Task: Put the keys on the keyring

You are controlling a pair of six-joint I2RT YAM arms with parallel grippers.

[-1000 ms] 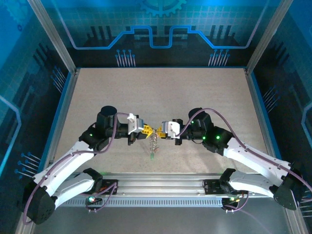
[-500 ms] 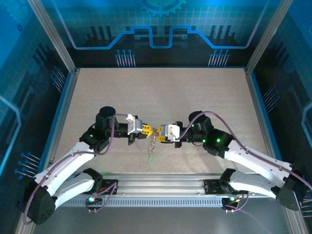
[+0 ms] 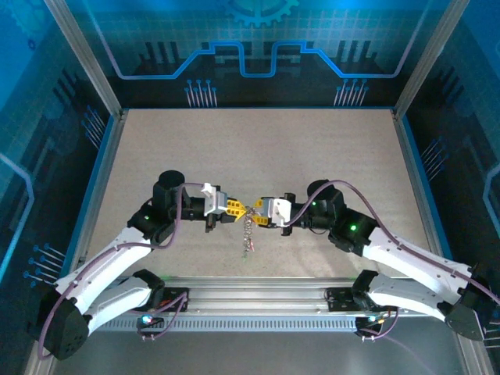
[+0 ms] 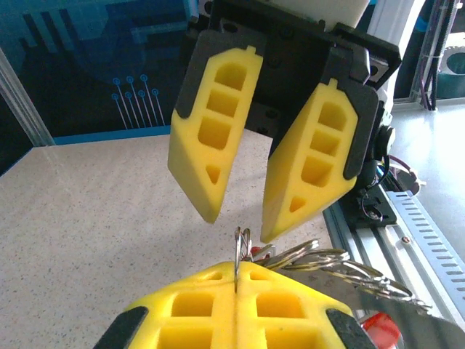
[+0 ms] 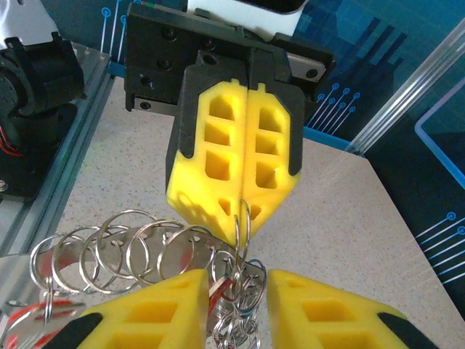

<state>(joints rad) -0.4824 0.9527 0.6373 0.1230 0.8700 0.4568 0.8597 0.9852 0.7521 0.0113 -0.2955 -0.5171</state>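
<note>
A: Two checks: the yellow-fingered left gripper [image 3: 237, 208]?
B: Clamped fully closed on the thin metal wire keyring [image 4: 238, 251], held edge-on.
A: The right gripper [image 3: 259, 209]?
B: Facing it tip to tip, fingers slightly parted either side of the keyring, gripping nothing. The small metal keys [image 3: 248, 233] dangle below, over the speckled beige tabletop [image 3: 258, 148].

The table [image 3: 258, 148] is a speckled beige slab with a blue rim [image 3: 258, 108] on its left, right and far sides. Along its near edge runs an aluminium rail [image 3: 258, 301] carrying two arm bases [image 3: 160, 301]. Over the near middle hang the keys [image 3: 248, 234]; contact with the surface cannot be told.
</note>
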